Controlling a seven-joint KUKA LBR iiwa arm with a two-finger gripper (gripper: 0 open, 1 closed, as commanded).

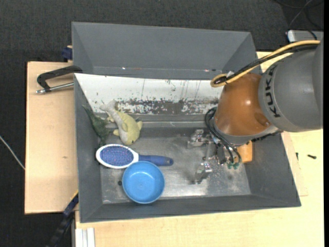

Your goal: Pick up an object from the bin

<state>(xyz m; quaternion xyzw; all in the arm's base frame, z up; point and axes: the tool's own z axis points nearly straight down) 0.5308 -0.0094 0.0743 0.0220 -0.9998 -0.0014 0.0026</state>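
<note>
The gripper (200,156) hangs low over bare floor in the right half of the grey metal bin (154,50), its fingers spread with nothing between them. A small orange block (246,152) lies beside the wrist. A blue-handled oval brush (115,155) and a round blue plastic bowl (143,181) lie well to the left. Nothing is picked yet, so the whole grasp is left to do.

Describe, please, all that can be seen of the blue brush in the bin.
The blue brush lies flat on the floor of the grey bin, at its front left. Its oval head has a white rim round a blue bristle pad that faces up; it looks like plastic. Its blue handle points to the view's right. The blue bowl in front seems to touch the handle.
</note>
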